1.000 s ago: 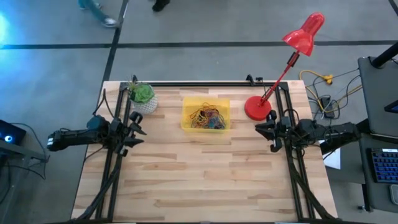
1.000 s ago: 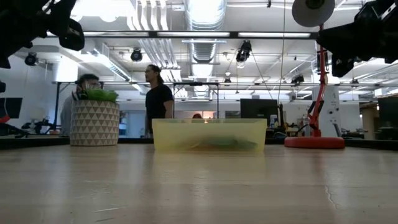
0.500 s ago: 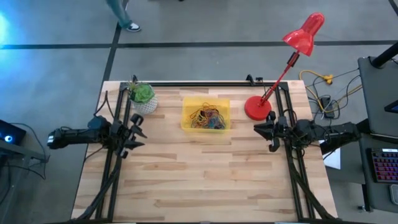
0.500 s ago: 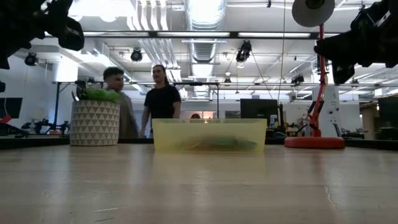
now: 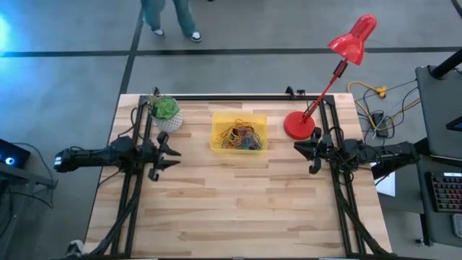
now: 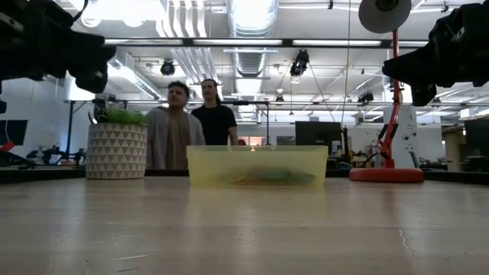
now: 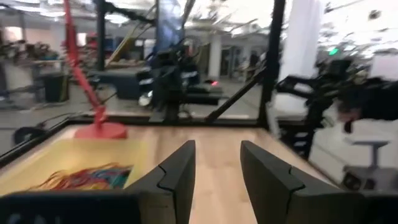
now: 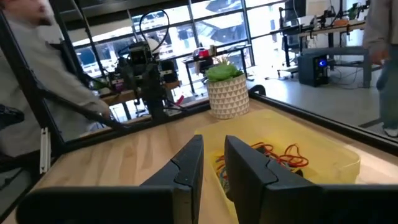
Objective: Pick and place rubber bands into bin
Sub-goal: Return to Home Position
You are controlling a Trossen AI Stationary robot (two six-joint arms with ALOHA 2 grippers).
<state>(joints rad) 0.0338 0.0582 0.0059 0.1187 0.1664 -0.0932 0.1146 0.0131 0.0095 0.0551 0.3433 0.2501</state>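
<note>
The yellow translucent bin (image 5: 218, 120) stands at the table's far middle with a tangle of coloured rubber bands (image 5: 240, 135) lying inside it; the low view shows its near wall (image 6: 256, 164). My left gripper (image 5: 173, 152) hovers level above the table's left side, open, pointing toward the middle with nothing between its fingers (image 7: 177, 177). My right gripper (image 5: 297, 150) hovers level over the right side, facing it, its fingers (image 8: 189, 158) a narrow gap apart and empty. Both wrist views show the bands (image 7: 87, 177) (image 8: 273, 152) in the bin ahead.
A white plant pot (image 5: 166, 112) stands left of the bin and a red desk lamp's base (image 5: 299, 124) right of it. Black frame rails run along both sides and the far edge. Two people (image 6: 187, 126) stand beyond the far edge. Bare wood lies in front of the bin.
My left gripper has tipped down to level and sunk a little, its fingers now reaching farther toward the table's middle. My right gripper has sunk a little and tipped down slightly. The bin and bands have not moved. The people behind the table have walked along.
</note>
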